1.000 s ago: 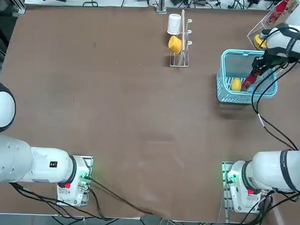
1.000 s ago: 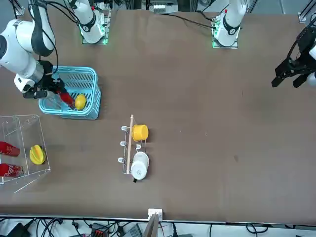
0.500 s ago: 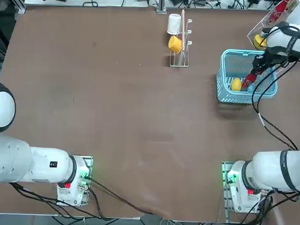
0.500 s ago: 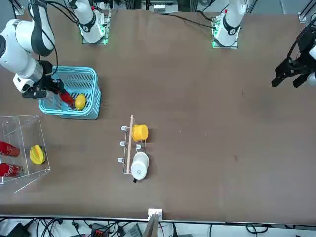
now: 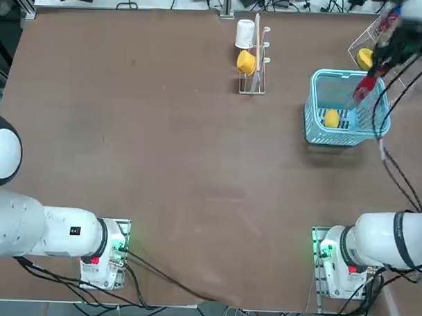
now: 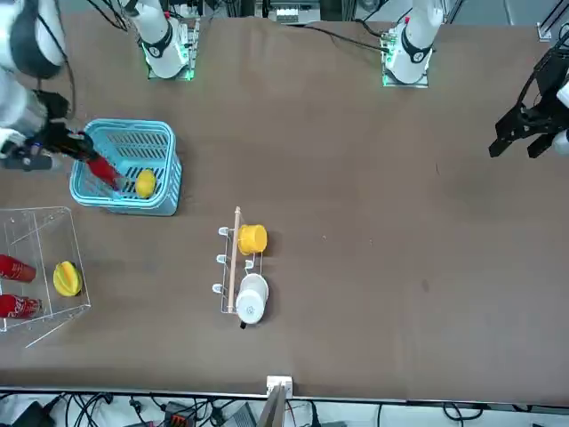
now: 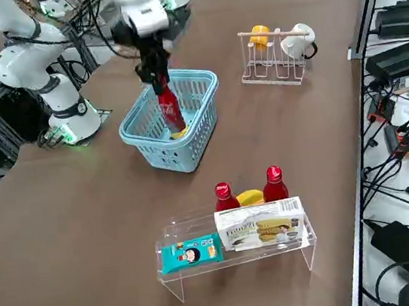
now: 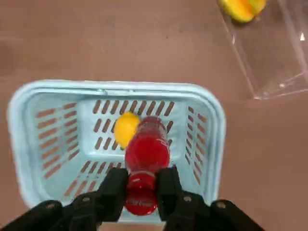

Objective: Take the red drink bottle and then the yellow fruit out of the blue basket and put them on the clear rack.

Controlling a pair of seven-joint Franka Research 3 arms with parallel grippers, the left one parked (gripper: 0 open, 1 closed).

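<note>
My right gripper (image 8: 140, 182) is shut on the neck of the red drink bottle (image 8: 147, 150), which hangs cap-up over the blue basket (image 8: 110, 87). In the side view the bottle (image 7: 168, 109) dangles from the gripper (image 7: 156, 79), its base still within the basket's rim (image 7: 161, 156). The yellow fruit (image 8: 126, 128) lies on the basket floor, seen also from overhead (image 5: 331, 118) and from the front (image 6: 145, 183). The clear rack (image 7: 235, 260) stands on the table beyond the basket, at the far right corner overhead (image 5: 361, 45).
The rack holds two other red bottles (image 7: 224, 194), a yellow-orange fruit (image 7: 250, 197) and printed boxes. A thin cup stand (image 5: 253, 62) with a yellow cup and a white cup stands at the table's far middle. Cables trail from the right arm over the basket.
The right gripper has risen with the red bottle, lifting it from the basket floor and shifting it toward the rack. The yellow fruit stays put.
</note>
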